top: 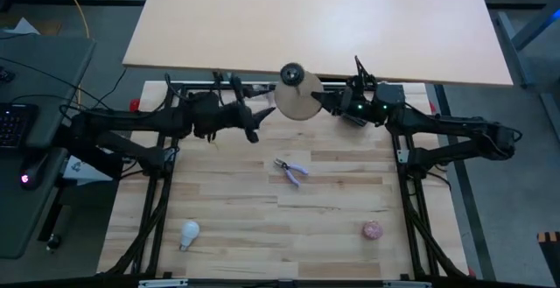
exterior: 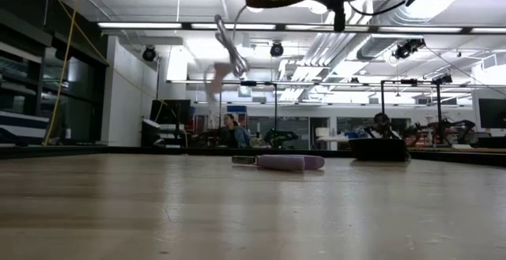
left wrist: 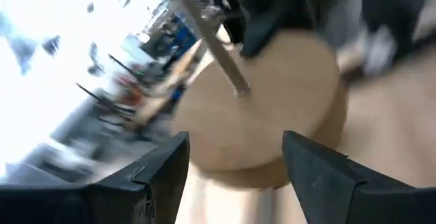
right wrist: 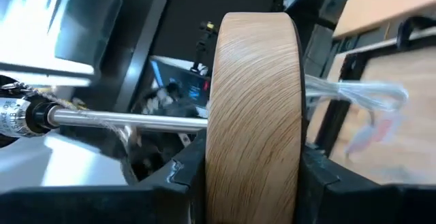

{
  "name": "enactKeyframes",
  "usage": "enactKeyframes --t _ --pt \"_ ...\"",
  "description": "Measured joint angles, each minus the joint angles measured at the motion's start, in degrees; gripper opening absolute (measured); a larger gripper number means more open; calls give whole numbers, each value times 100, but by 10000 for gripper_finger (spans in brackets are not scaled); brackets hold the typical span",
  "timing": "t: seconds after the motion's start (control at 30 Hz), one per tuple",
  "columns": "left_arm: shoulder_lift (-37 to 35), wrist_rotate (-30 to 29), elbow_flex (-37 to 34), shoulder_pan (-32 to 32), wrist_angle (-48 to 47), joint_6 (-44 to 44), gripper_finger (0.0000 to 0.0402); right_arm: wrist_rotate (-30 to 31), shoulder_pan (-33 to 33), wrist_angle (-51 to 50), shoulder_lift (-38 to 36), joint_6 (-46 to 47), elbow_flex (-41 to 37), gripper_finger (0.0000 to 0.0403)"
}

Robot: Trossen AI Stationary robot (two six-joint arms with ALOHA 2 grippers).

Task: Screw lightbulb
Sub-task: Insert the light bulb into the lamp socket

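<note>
Right gripper (right wrist: 252,173) clamped on the wooden disc (top: 297,102) held high at the table's far edge, left gripper (left wrist: 235,157) open just beside it, lightbulb (top: 190,232) untouched near the front left corner; risks dropping or tilting the disc, leaving the socket (top: 291,73) misaligned.

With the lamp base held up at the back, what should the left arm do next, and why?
Probably move the left tool in on the lamp base and grip it beside the right tool. The right tool already clamps the wooden disc off the table, its stem and socket free, while the left tool is open, empty and beside the disc, and the bulb lies untouched.
</note>
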Motion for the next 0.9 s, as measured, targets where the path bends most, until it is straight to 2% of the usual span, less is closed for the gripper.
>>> enactKeyframes --t 0.07,0.13,0.3,0.57,0.73,0.9 --pt "120 -282 -2 -85 -19 982 225 1 0 29 -10 375 2 126" --pt "209 -351 -7 -139 -48 1601 225 2 0 5 -9 731 2 126" --pt "451 -612 -2 -215 89 2368 225 -49 2 -254 -5 1363 2 126" --pt "849 -859 -9 -192 381 2387 225 66 -11 -417 -10 1706 2 126" --pt "1056 -739 -2 -195 566 2361 225 -135 57 -417 12 1844 4 126" --pt "1249 -887 0 -153 1009 2460 225 -113 76 -400 8 1841 4 126"
